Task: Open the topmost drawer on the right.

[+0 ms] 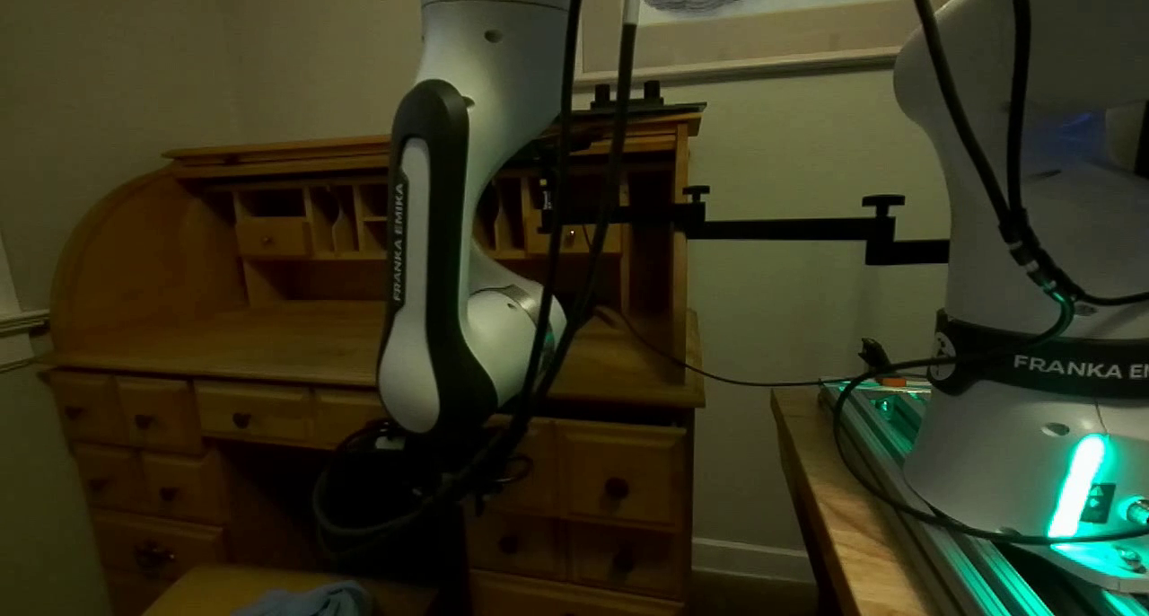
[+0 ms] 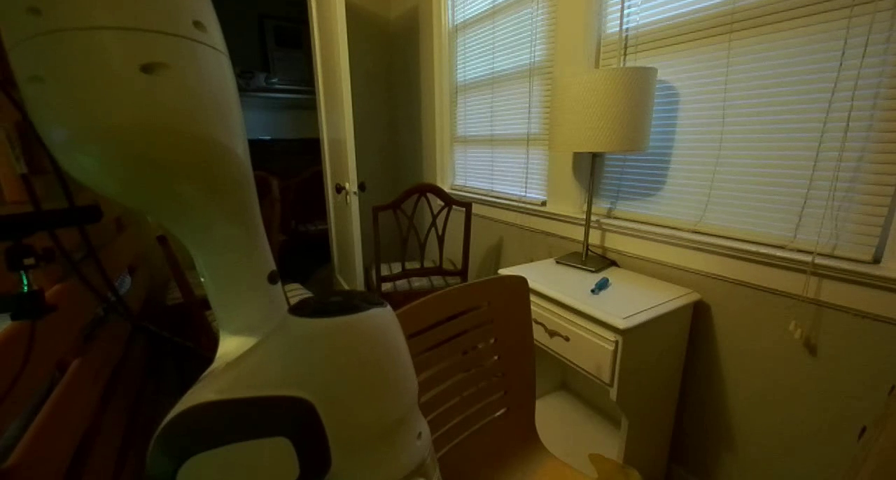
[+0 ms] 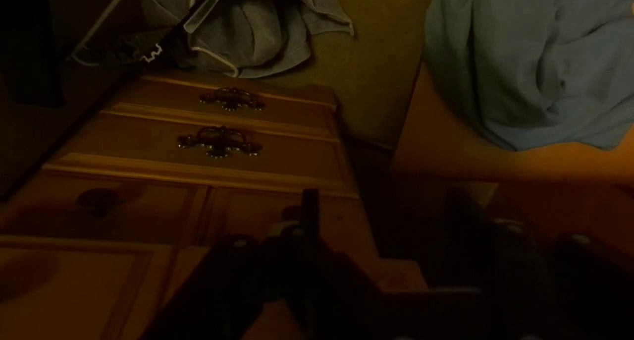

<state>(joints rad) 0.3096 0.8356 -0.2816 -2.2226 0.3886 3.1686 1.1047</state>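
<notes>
The topmost drawer (image 1: 619, 454) on the right is honey-coloured wood with dark round pulls. In an exterior view, a dark gap runs between its upper edge and the desktop, so it seems to stand slightly out; how far I cannot tell. The wrist view is very dark and shows the drawer's panelled front (image 3: 84, 293) at the bottom left. My gripper (image 3: 384, 203) is open close by, one finger in front of the drawer fronts and the other over the dark knee space. Nothing shows between them. In an exterior view, cables and shadow mostly hide the gripper.
Lower drawers with ornate handles (image 3: 220, 142) lie below. A yellow seat (image 3: 446, 151) bears a blue-grey cloth (image 3: 535, 72). Grey fabric (image 3: 252, 37) lies beyond the drawers. Black cables (image 1: 539, 365) hang along the arm. A slatted chair (image 2: 483, 382) stands beside the arm.
</notes>
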